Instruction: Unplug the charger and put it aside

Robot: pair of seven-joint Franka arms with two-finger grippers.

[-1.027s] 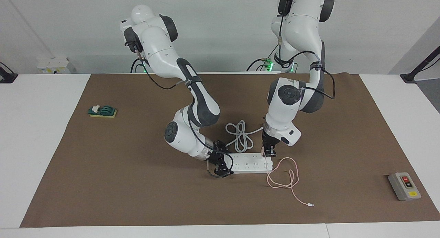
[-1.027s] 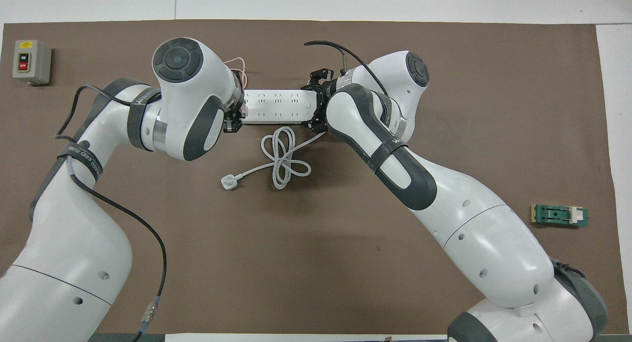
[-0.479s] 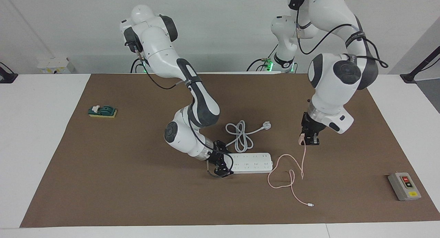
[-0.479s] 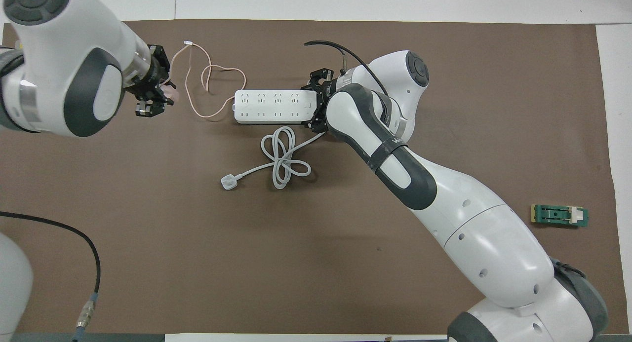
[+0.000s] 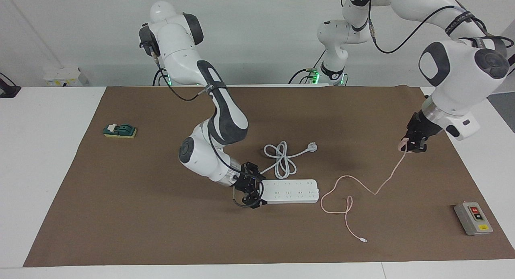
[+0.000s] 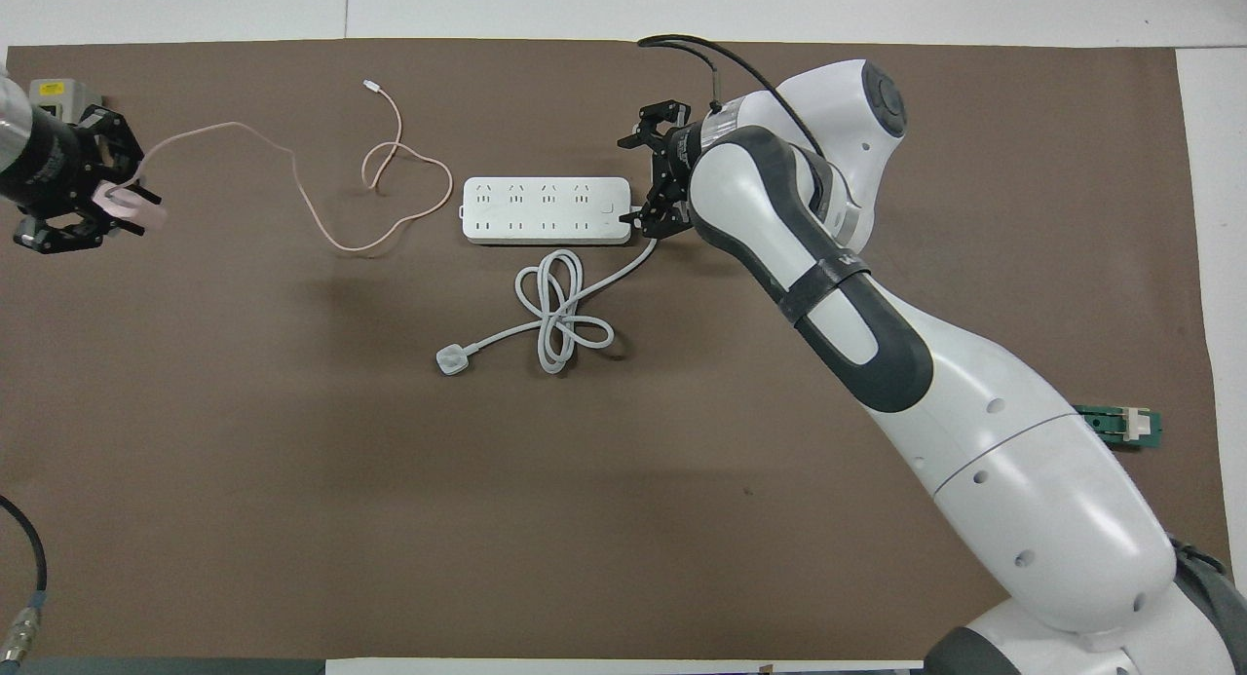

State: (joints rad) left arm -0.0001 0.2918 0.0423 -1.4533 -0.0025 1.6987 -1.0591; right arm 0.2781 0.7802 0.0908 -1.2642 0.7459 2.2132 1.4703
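Observation:
My left gripper [image 5: 411, 146] is shut on the pale pink charger [image 5: 402, 143] and holds it in the air over the mat at the left arm's end of the table; both show in the overhead view, gripper [image 6: 97, 200] and charger [image 6: 127, 205]. Its thin pink cable [image 5: 378, 191] trails down to the mat, loops beside the white power strip [image 5: 289, 191] and ends in a white connector [image 5: 363, 240]. My right gripper [image 5: 251, 189] is open, low at the strip's end toward the right arm, just off it [image 6: 655, 178].
The strip's thick white cord [image 5: 281, 160] lies coiled nearer the robots, its plug [image 5: 312, 147] loose on the mat. A grey switch box [image 5: 472, 218] sits at the left arm's end. A green block [image 5: 120, 131] sits at the right arm's end.
My left gripper pulled the charger out of the strip, then lifted and carried it toward the left arm's end, dragging the cable. My right gripper drew back slightly off the strip's end.

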